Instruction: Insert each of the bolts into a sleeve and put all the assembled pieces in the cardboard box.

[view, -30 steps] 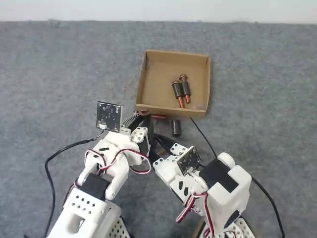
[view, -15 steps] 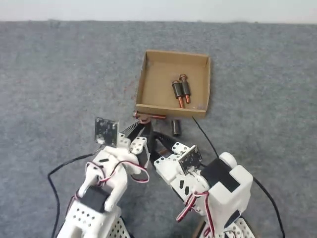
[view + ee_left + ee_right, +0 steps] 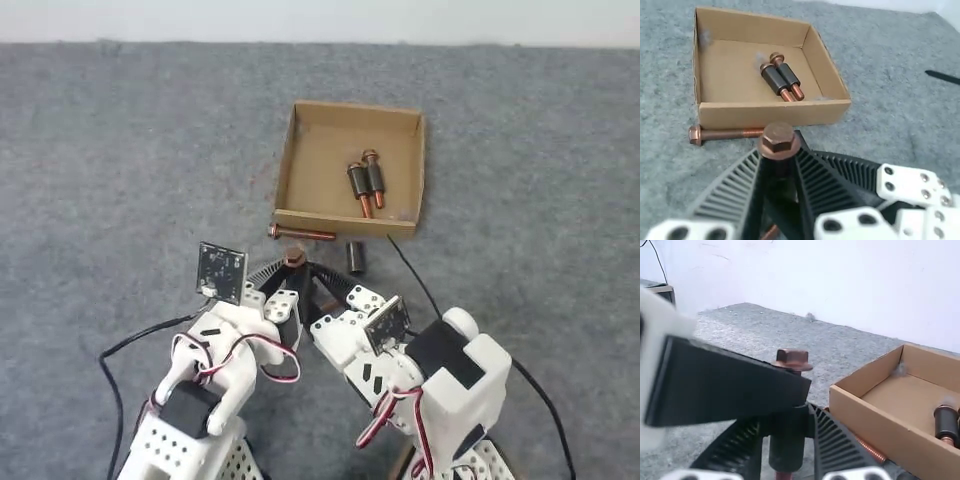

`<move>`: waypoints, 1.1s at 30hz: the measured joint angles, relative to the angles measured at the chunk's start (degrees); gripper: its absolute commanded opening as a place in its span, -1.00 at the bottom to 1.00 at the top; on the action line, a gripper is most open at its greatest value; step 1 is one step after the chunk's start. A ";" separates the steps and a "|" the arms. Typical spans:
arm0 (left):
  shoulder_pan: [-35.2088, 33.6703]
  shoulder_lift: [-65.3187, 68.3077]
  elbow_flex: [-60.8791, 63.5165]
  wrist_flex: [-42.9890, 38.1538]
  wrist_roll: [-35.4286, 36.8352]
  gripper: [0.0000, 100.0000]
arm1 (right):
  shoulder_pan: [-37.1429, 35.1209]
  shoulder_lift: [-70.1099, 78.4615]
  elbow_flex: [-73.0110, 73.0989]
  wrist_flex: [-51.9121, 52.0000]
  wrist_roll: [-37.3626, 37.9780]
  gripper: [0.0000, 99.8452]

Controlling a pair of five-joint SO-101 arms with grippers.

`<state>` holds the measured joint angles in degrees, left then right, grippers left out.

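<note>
Tabletop (image 3: 120, 150): grey, carries everything.
Box (image 3: 345, 221): two assembled pieces (image 3: 365, 185) inside.
Left gripper (image 3: 776, 165): fingers clenched on bolt (image 3: 779, 140), apparently just under its head.
Right gripper (image 3: 787, 437): fingers grasping sleeve (image 3: 786, 452); the bolt stands upright through it, near the box front.
Loose bolt (image 3: 725, 133): against the box front, outside.
Loose sleeve (image 3: 355, 257): just beside it.
Risk: two grips crowd one piece. An uneven release could tilt or drop it short of the box and scatter the loose parts.

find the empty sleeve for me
In the high view the empty sleeve sits on the carpet just outside the near wall of the cardboard box, right of the loose bolt.
</note>
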<state>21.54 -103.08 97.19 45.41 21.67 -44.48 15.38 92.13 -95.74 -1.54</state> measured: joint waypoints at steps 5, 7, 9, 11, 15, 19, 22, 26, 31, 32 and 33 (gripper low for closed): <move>2.37 -0.09 -0.35 2.37 -0.35 -0.97 | 0.18 0.00 0.00 0.00 0.00 -0.99; 3.60 -0.18 -0.35 2.73 -0.35 -0.97 | 0.88 0.00 0.00 -0.26 0.00 -0.99; 4.31 -0.18 -0.44 2.73 -0.35 -0.91 | 1.23 0.00 0.00 -0.79 0.09 -0.99; 5.54 -0.26 -0.35 2.99 -0.35 -0.78 | 1.67 0.00 0.00 -0.88 0.09 -0.99; 6.77 -0.35 -0.70 4.57 -0.44 -0.55 | 1.93 0.00 0.00 -0.88 0.09 -0.99; 6.77 -0.53 -1.23 5.45 -0.44 -0.57 | 2.37 0.00 0.00 -0.88 0.09 -0.99; 6.77 -0.53 -1.32 5.45 0.00 -0.58 | 2.37 0.00 0.00 -0.88 0.09 -0.99; 6.68 -0.53 -1.32 5.45 0.09 -0.57 | 2.37 0.00 0.00 -0.88 0.09 -0.99; 2.99 -0.35 -2.11 5.71 -0.26 -0.57 | 2.64 -0.09 0.09 -0.88 0.09 -0.99; 2.11 -0.35 -2.29 6.07 -0.35 -0.57 | 2.73 -0.18 0.09 -0.88 0.09 -0.99; 1.32 -0.18 -2.46 6.86 -0.26 -0.57 | 2.99 -0.26 0.09 -0.88 0.09 -0.99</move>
<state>22.86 -103.25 94.73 52.26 21.41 -41.49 15.12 92.22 -96.62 -1.45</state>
